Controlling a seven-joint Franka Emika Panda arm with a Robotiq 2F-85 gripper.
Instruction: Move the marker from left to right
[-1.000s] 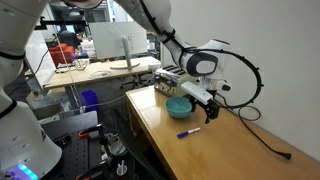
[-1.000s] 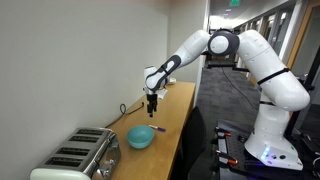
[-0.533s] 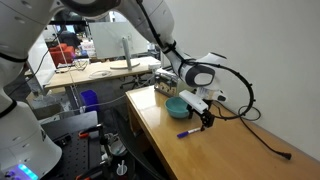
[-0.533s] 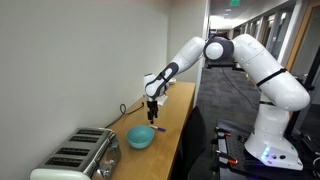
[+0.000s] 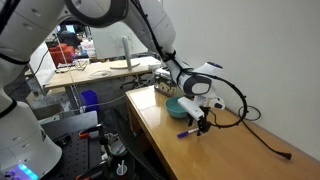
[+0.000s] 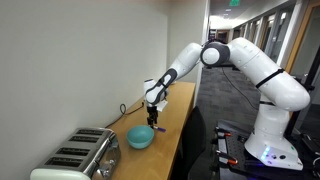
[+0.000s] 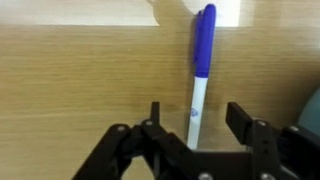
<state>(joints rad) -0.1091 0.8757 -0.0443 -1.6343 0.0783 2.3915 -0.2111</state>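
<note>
The marker (image 7: 201,62) is a thin pen with a blue-purple cap end and a white barrel. It lies flat on the wooden table (image 7: 80,80). In the wrist view my gripper (image 7: 196,118) is open, its two black fingers on either side of the white barrel, not touching it. In an exterior view the marker (image 5: 186,133) lies near the table's front edge, with the gripper (image 5: 201,127) low over it. In an exterior view the gripper (image 6: 155,125) hangs just right of the teal bowl (image 6: 141,137); the marker shows there as a short purple-and-white stick.
The teal bowl (image 5: 177,105) stands on the table behind the gripper. A silver toaster (image 6: 80,155) stands beyond the bowl. A black cable (image 5: 262,137) trails along the table by the wall. The table edge (image 5: 150,130) drops off close to the marker.
The gripper has moved down and toward the marker. It was above the table near the bowl; now its open fingers straddle the marker. The marker has not moved.
</note>
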